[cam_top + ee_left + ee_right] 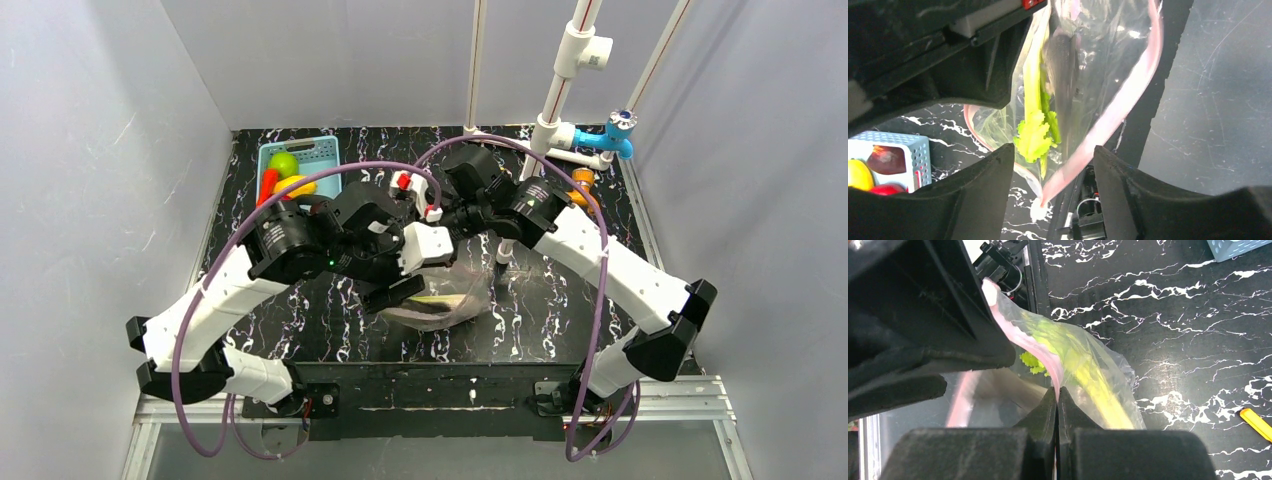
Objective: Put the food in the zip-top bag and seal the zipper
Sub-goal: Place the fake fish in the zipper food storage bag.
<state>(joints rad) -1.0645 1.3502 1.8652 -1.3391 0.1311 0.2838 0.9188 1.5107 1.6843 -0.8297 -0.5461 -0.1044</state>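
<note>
The clear zip-top bag [455,300] hangs at the table's middle with the green-and-white leek [1088,375] inside it. My right gripper [1058,390] is shut on the pink zipper strip [1020,337] at the bag's mouth and holds it up. My left gripper [1053,150] is open, its fingers on either side of the mouth's lower corner without touching it; the leek's leafy end [1035,137] and the strip [1128,95] show between them. A round green fruit [284,163], a yellow fruit [296,185], a red piece [268,185] and a dark red piece [887,159] lie in the blue basket [325,150].
The basket stands at the back left, close to the left arm's wrist. White pipes with a blue valve [620,130] rise at the back right. A small yellow tool [1255,422] lies on the black marbled tabletop behind the bag. The two wrists crowd each other above the bag.
</note>
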